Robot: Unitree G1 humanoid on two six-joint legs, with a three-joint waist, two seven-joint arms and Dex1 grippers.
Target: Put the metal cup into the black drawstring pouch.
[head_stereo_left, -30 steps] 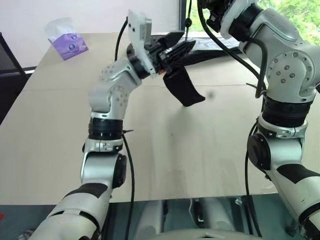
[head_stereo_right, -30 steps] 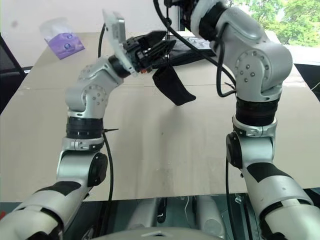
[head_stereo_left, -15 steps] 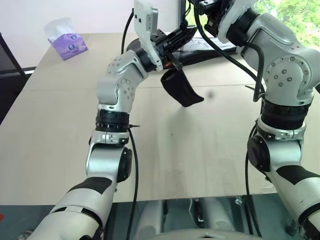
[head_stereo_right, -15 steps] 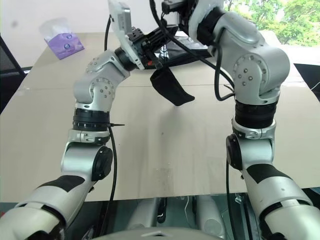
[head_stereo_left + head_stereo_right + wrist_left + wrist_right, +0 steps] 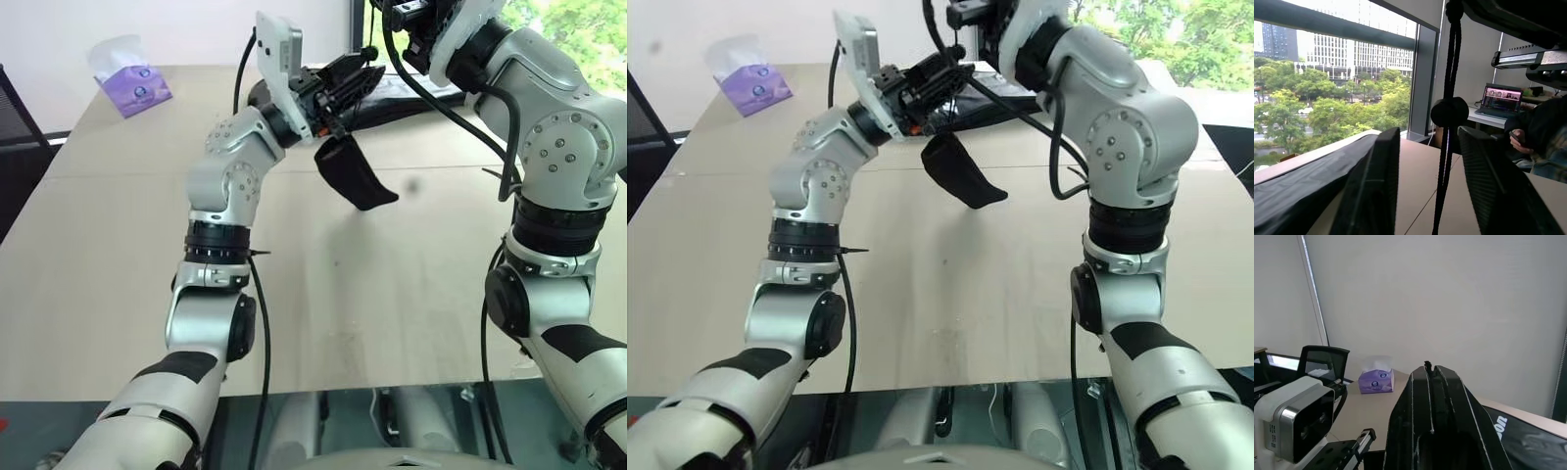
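Pouch [image 5: 355, 178] below raised left gripper [image 5: 355, 76]

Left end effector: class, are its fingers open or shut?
Open. The left wrist view shows the left end effector with its two fingers apart, and the pouch's cord and bead hanging in the gap between them.

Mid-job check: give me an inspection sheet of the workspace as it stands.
Surface: tan table.
Job's things: black drawstring pouch hangs above the table by its cord, which carries a bead.
Clutter: purple tissue pack far left; black racket cover at the far edge.
Claws: left claw open astride the cord; right claw shut, apparently holding the cord.
Cables: black cable along the left arm.
Surroundings: window, office chair, seated person, laptop.
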